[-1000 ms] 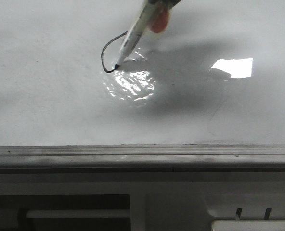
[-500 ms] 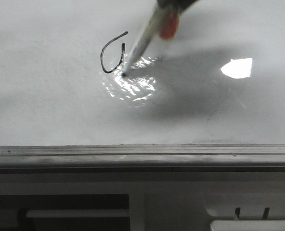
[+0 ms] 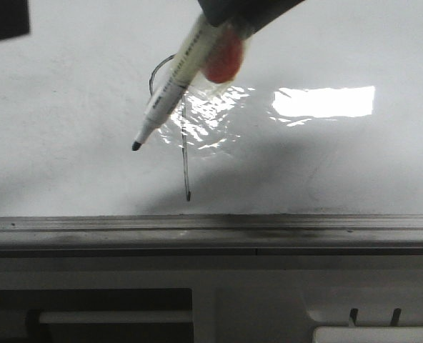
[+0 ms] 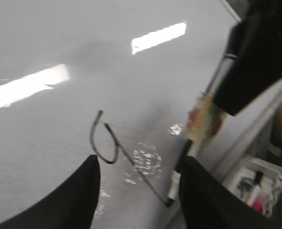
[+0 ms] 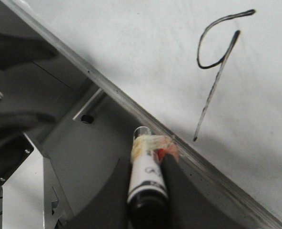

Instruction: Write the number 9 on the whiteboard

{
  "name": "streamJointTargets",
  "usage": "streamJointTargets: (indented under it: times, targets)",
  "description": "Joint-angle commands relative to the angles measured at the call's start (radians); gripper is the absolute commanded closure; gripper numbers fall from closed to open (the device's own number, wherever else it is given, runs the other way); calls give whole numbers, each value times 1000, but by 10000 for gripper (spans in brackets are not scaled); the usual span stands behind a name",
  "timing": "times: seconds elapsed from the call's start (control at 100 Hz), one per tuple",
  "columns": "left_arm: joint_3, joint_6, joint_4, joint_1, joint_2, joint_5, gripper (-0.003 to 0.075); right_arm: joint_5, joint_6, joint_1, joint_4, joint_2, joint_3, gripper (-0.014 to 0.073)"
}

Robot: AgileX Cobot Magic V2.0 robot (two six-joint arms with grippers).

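The number 9 (image 3: 186, 164) is drawn in thin black line on the whiteboard (image 3: 68, 164), its long tail ending just above the grey rail (image 3: 211, 232). Its loop is partly hidden behind the marker (image 3: 172, 78). My right gripper (image 3: 219, 36) is shut on the marker, whose black tip points down-left, apart from the tail and seemingly off the board. The right wrist view shows the marker (image 5: 148, 174) between my fingers and the whole 9 (image 5: 216, 86). My left gripper (image 4: 140, 164) is open and empty to the left of the 9 (image 4: 131, 160).
Grey furniture (image 3: 211, 300) with slots lies below the rail. Bright glare patches (image 3: 326, 101) sit on the board right of the 9. A dark shape (image 3: 4, 18) fills the front view's top left corner. A tray of small items (image 4: 255, 186) lies beyond the board edge.
The tail of the 9 has been drawn down from the loop to near the rail. The marker then moved left of the tail, and its tip no longer touches the line.
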Motion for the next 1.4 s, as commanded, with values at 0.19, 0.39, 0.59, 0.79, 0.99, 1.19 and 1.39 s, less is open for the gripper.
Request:
streamJointTargets:
  times: [0.19, 0.39, 0.59, 0.79, 0.99, 1.19, 1.39]
  targets:
    - [-28, -11, 15, -106, 210, -181, 372, -60, -7, 70, 51, -23, -34, 652]
    - [-32, -9, -16, -106, 303, -311, 373, -25, -7, 72, 60, -23, -34, 652]
    - [-32, -9, -31, -106, 312, -320, 434, -7, -7, 72, 54, -21, -28, 652]
    - [-32, -9, -31, -106, 312, -325, 738, -1, -7, 72, 54, -21, -28, 652]
    - [-32, -9, -46, -106, 312, -325, 741, 10, -25, 72, 47, -21, -28, 386]
    - [-28, -10, -463, -106, 312, -325, 741, -4, -25, 70, 32, -21, -28, 195]
    - [-28, 44, -877, -106, 337, -330, 741, -4, -25, 70, 32, -21, -28, 195]
